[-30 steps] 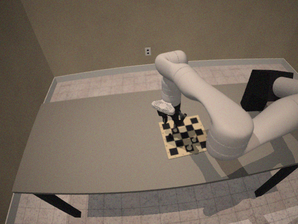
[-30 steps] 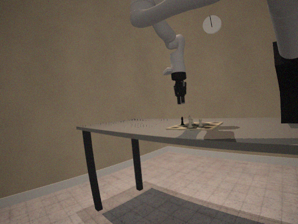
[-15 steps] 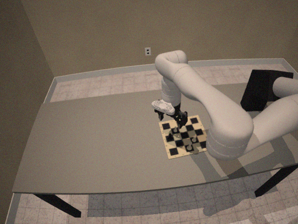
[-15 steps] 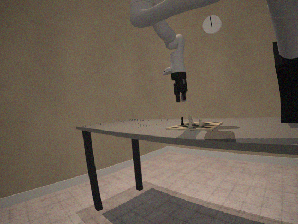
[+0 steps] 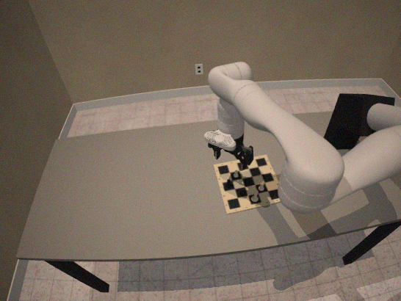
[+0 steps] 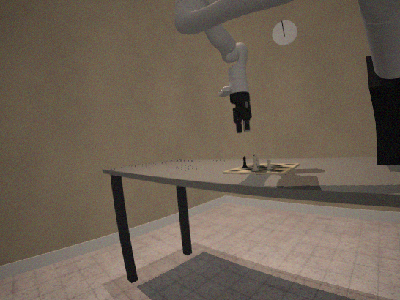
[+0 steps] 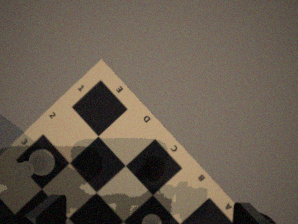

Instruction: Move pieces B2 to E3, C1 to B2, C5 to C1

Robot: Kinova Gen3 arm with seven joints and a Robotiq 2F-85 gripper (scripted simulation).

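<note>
Beige wall (image 5: 147, 44) (image 6: 91, 91) stands behind the board (image 5: 228, 211) (image 6: 228, 172) (image 7: 102, 70). All three moves look done: black piece (image 5: 228, 183) (image 6: 245, 162) (image 7: 155, 167) on the board's C1, white pieces on its B2 and E3, its C5 vacant. Backing off remains. The gripper (image 5: 230, 163) (image 6: 243, 132) (image 7: 151, 212), jaws wide apart and holding nothing, hangs well above the board and its pieces.

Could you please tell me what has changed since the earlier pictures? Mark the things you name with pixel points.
The gripper (image 5: 230, 163) (image 6: 243, 131) (image 7: 150, 215) has risen slightly and turned, its fingertips now showing side by side in the exterior view. Nothing was visibly grasped or released. The chessboard (image 5: 222, 191) (image 6: 234, 171) (image 7: 101, 70) and chess pieces (image 5: 236, 175) (image 6: 245, 162) (image 7: 41, 162) look unmoved.
</note>
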